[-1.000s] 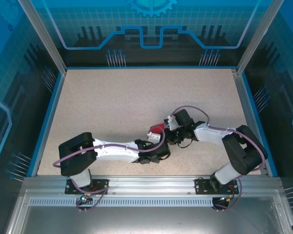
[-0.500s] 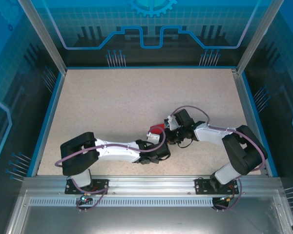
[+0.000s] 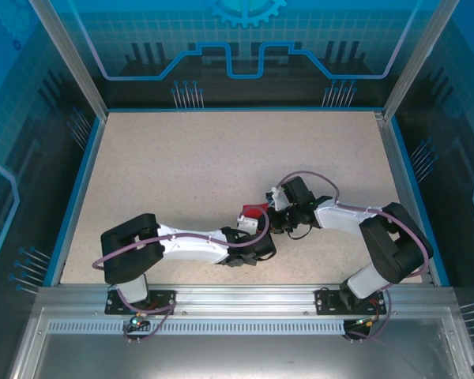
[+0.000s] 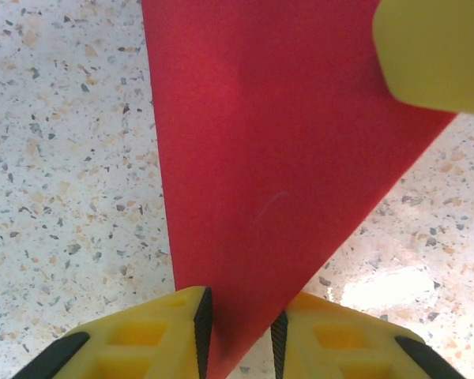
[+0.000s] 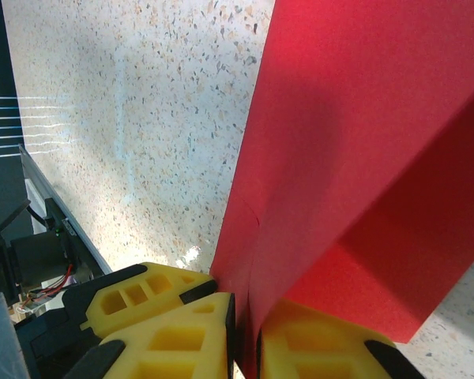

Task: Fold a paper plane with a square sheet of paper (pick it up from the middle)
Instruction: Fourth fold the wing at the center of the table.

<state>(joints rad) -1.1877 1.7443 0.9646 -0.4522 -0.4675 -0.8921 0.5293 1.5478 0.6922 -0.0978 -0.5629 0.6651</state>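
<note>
Folded square sheet of paper (image 4: pixel 253 158): right gripper (image 5: pixel 245 335) clamped on its right end; left gripper (image 4: pixel 237 335) straddles its near point (grip unclear).

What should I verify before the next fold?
1. Right pincer shut on the paper: ok, a folded edge sits in its jaws.
2. Left pincer gripping the pointed end: cannot tell; the tip lies between its fingers, which stand slightly apart.
3. Pincers not touching each other: cannot tell; they sit very close in the top view.
4. Paper lying flat on the table: not ok; one part rises up at the right pincer.
5. Folding finished: not ok; just a pointed wedge.
</note>
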